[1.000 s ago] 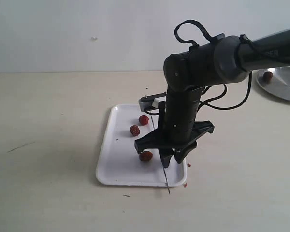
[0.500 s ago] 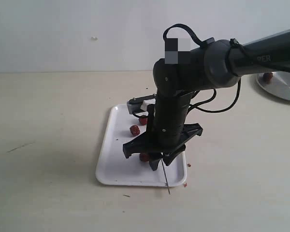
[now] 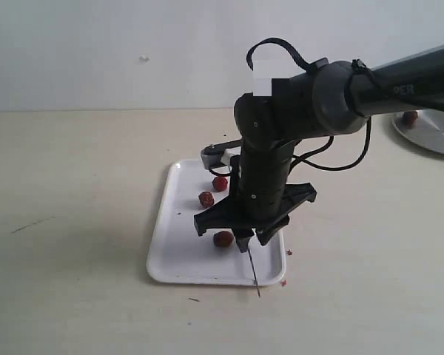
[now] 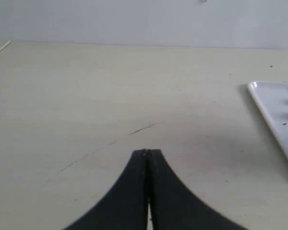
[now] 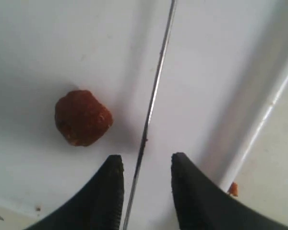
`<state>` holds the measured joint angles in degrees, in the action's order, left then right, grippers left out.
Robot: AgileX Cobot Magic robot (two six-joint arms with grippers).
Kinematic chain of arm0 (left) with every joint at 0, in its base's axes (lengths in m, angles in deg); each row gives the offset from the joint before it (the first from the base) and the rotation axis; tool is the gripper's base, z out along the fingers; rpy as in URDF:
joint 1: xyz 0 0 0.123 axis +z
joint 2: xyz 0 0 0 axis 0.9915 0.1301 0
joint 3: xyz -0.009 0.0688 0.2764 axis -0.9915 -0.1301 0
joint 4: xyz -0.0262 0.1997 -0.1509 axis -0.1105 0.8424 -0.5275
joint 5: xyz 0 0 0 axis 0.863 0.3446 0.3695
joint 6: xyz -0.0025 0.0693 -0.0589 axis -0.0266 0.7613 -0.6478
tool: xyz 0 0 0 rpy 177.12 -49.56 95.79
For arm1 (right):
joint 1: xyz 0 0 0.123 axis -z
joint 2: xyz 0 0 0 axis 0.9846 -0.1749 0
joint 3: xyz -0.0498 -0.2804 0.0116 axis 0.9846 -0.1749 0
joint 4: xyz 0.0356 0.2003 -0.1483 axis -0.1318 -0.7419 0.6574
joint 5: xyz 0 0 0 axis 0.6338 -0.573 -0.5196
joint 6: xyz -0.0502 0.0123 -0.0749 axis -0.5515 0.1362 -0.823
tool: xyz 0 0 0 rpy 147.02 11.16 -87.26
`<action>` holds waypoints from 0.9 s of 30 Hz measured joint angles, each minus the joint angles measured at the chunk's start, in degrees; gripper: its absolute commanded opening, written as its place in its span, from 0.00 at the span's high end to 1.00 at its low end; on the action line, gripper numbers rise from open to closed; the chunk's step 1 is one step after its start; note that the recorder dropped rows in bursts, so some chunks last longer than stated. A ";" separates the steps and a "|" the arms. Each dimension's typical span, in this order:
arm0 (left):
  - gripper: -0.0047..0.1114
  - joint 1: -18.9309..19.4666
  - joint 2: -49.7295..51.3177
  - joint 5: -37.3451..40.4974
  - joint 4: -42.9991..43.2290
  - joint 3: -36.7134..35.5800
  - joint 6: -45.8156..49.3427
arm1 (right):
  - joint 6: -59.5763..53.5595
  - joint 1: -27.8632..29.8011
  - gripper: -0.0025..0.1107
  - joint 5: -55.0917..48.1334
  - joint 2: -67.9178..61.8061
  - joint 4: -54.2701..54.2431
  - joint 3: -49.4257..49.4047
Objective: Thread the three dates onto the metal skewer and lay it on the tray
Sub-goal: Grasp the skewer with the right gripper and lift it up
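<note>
The right jaws stand apart, straddling the metal skewer (image 5: 153,96). It lies flat on the tray (image 5: 38,48), its long axis running from between the jaws up the tray. In the exterior view its near tip pokes over the front rim onto the table (image 3: 74,244). One date (image 5: 82,117) sits unthreaded just beside one finger (image 5: 110,191); two more dates (image 3: 206,199) lie farther back. The right arm (image 3: 399,81) reaches in from the right, wrist pointing straight down. The left jaws are pressed together over the table, beside the tray.
</note>
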<state>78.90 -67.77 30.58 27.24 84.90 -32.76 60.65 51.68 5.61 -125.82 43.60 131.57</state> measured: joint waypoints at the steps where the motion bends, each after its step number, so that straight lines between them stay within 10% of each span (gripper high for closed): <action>1: 0.96 0.00 0.00 0.00 0.00 0.00 0.00 | 0.00 0.00 0.67 0.12 -0.28 0.00 0.00; 9: 0.96 0.00 0.00 0.00 0.00 0.00 0.00 | 0.17 0.00 0.70 0.55 -2.71 0.00 0.43; 13: 0.96 0.00 0.00 0.00 0.00 0.00 0.00 | 0.23 0.00 0.98 0.66 -2.95 0.00 0.71; 27: 0.96 0.00 0.00 0.00 0.00 0.00 0.12 | 15.39 0.00 0.98 5.27 5.93 17.83 0.24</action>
<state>78.90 -67.77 30.58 27.24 84.90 -32.64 76.03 51.68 10.88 -119.89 61.43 131.81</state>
